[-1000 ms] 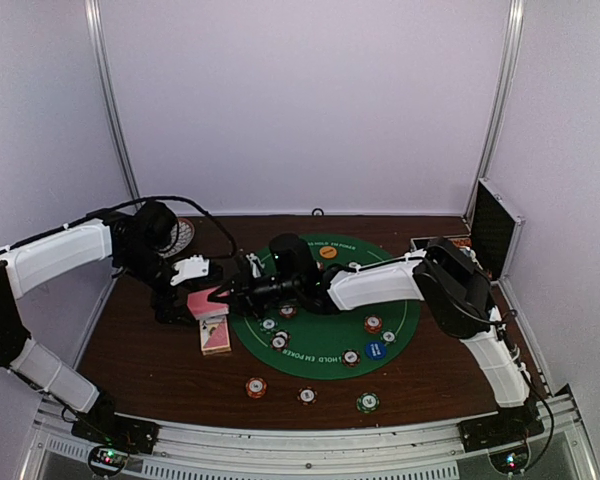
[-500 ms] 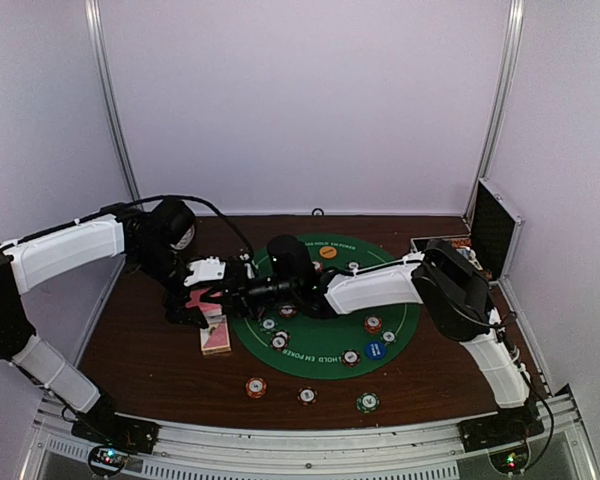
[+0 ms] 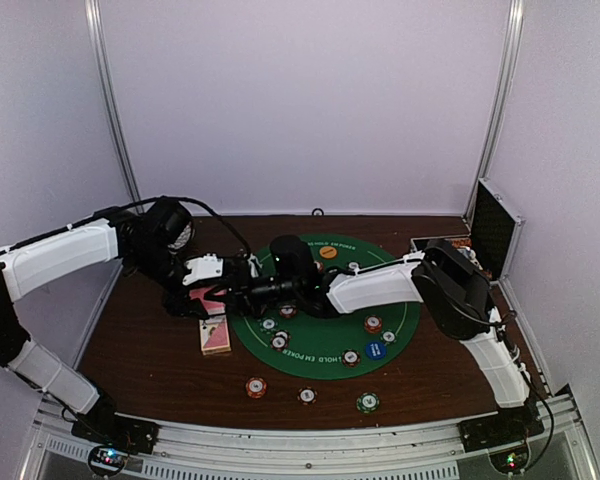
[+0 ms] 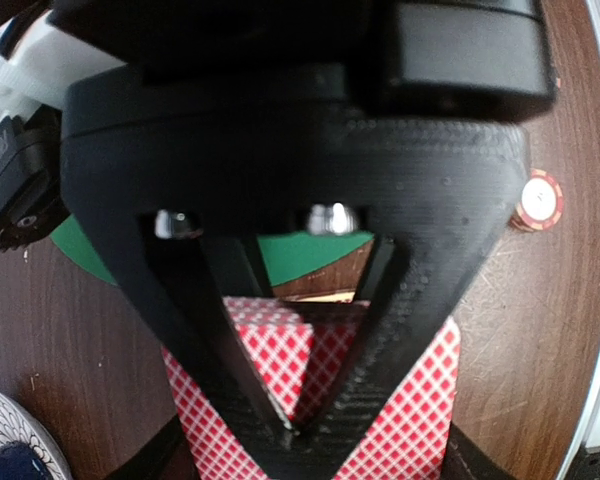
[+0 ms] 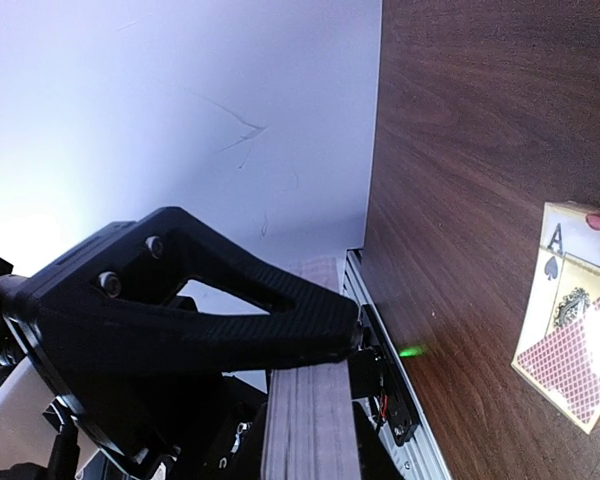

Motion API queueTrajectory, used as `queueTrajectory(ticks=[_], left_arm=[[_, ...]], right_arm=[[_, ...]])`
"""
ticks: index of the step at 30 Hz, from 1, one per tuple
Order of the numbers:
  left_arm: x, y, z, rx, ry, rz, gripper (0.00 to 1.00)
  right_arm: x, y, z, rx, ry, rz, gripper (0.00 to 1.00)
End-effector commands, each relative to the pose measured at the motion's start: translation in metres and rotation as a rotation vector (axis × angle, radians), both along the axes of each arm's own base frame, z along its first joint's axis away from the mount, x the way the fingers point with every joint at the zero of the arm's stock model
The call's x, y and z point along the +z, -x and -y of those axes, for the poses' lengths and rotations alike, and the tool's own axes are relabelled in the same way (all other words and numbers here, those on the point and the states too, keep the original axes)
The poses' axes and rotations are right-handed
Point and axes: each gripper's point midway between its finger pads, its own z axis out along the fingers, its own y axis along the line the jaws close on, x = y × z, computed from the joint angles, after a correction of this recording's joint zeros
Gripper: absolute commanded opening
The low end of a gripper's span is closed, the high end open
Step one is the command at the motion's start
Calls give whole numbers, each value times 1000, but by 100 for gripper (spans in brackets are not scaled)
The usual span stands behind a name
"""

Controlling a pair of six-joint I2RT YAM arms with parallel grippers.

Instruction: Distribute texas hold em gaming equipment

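Two hands meet at centre left of the overhead view, just off the left rim of the green poker mat (image 3: 325,355). Item one, left hand (image 3: 212,292): a second ago it stood wide and further left; it has since moved in towards its partner and drawn its fingers partly together, so that in its own wrist view they stand part open on either side of the red-backed deck (image 4: 410,400). Whether that deck is actually pinched cannot be made out. Item two, right hand (image 3: 242,291): unchanged, narrow, clamped on the deck of cards (image 5: 305,430), which it presents edge-on above the surface (image 3: 140,350). Item three, card box (image 3: 215,335): lying on the wood just below both hands, untouched. Item four, poker chips (image 3: 255,386): three on bare wood at lower centre, and others spread over the mat. Assessment: the closure reads as an attempt to grasp the whole held deck by its sides. Chips look largely placed; card distribution appears barely begun.
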Motion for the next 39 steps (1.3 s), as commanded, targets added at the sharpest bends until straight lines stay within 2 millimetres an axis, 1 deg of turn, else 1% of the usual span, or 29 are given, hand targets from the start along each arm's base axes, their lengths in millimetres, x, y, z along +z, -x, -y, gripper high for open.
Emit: queueTrajectory(ticks=[1, 3, 5, 8, 10, 14, 19, 20, 23, 24, 27, 29, 30, 32, 35, 39], left_arm=[[4, -12, -1, 19, -1, 69, 63], [3, -15, -1, 35, -2, 78, 65], [0, -19, -3, 57, -13, 88, 76], [-6, -22, -5, 81, -36, 80, 89], [-7, -21, -6, 84, -38, 75, 94], [-11, -20, -5, 86, -39, 58, 93], [-12, -16, 1, 85, -6, 20, 93], [-11, -16, 3, 84, 1, 17, 92], [-9, -22, 4, 93, 4, 31, 82], [-9, -22, 4, 93, 2, 31, 80], [-8, -19, 5, 84, 12, 18, 80], [-7, -18, 6, 82, 15, 21, 82], [-7, -19, 5, 81, 11, 25, 85], [-8, -17, 4, 75, 7, 24, 97], [-13, -11, 4, 61, 10, 6, 98], [-16, -12, 5, 75, 14, -8, 98]], right_arm=[[18, 2, 3, -6, -24, 35, 14], [19, 1, 3, -11, -22, 38, 15], [19, 1, 2, -12, -18, 43, 15], [21, 1, 2, -13, -20, 48, 15], [23, 2, 1, -11, -27, 52, 15], [22, 2, 2, -11, -30, 50, 15], [25, 4, 1, -3, -45, 53, 15], [25, 5, 0, -1, -46, 53, 15], [23, 5, 2, -1, -42, 51, 15], [22, 5, 2, -1, -40, 52, 15], [18, 4, 2, -5, -27, 52, 14], [16, 4, 2, -7, -14, 52, 14], [16, 4, 2, -8, -13, 55, 15], [17, 3, 1, -9, -16, 59, 14], [21, 3, 1, -6, -26, 64, 14], [23, 3, 1, -6, -31, 64, 14]])
